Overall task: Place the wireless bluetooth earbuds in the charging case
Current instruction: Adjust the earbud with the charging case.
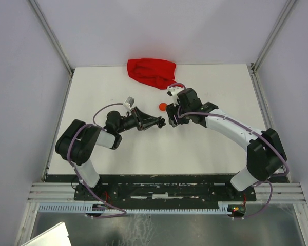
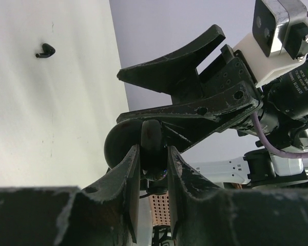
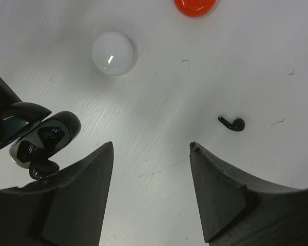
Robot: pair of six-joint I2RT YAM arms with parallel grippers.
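Currently mid-task. Left gripper (image 1: 160, 123) is clamped on the black charging case (image 3: 41, 141), held off the table (image 3: 159, 97) with its lid open. Dark shapes sit in the wells, but I cannot tell whether an earbud is seated there. One black earbud (image 3: 232, 123) lies loose on the table, well to the right of the case in the right wrist view. Right gripper (image 3: 151, 146) hangs between case and earbud, jaws apart, nothing in them. White round case (image 3: 112, 53) and orange-red disc (image 3: 195, 5) lie beyond the black case, untouched. Judged left to do: pick up the loose earbud and seat it.
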